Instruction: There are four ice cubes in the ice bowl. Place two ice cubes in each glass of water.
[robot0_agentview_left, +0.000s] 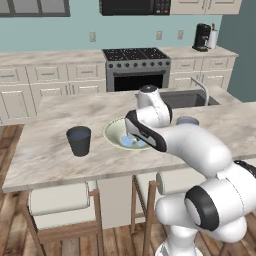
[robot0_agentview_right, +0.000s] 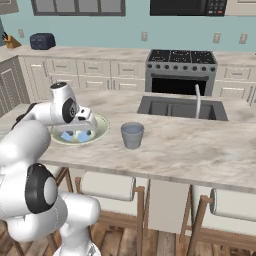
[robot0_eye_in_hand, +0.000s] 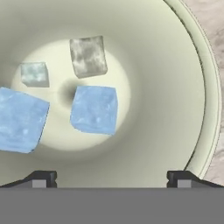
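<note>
Ice cubes, four of them, lie inside the ice bowl (robot0_eye_in_hand: 192, 87); none sits in either glass. Taking things from largest down: the counter (robot0_agentview_left: 50, 150), a pale marbled island top, carries everything, with a sink (robot0_agentview_right: 175, 107) set into it beyond the working area. The white arm (robot0_agentview_left: 200, 150) reaches over the near edge and bends down over the bowl, which sits toward the middle of the counter.

The ice bowl is wide, shallow and cream-green. The dark charcoal glass (robot0_agentview_left: 79, 140) stands well apart from the bowl on one side, the lighter grey glass (robot0_agentview_right: 132, 135) near it on the other; both are upright.

The tool (robot0_eye_in_hand: 112, 179) hangs just above the bowl's hollow with its two tips spread as wide as they go, gripping nothing. In the hand view, one blue cube (robot0_eye_in_hand: 94, 109) lies between the spread tips and a little ahead of them, near the bowl's centre. A larger-looking blue cube (robot0_eye_in_hand: 19, 120) lies beside it toward the frame's left edge. A greyish cube (robot0_eye_in_hand: 88, 56) and a small pale cube (robot0_eye_in_hand: 34, 73) lie farther off. The cubes are close together, though whether any touch cannot be told.
</note>
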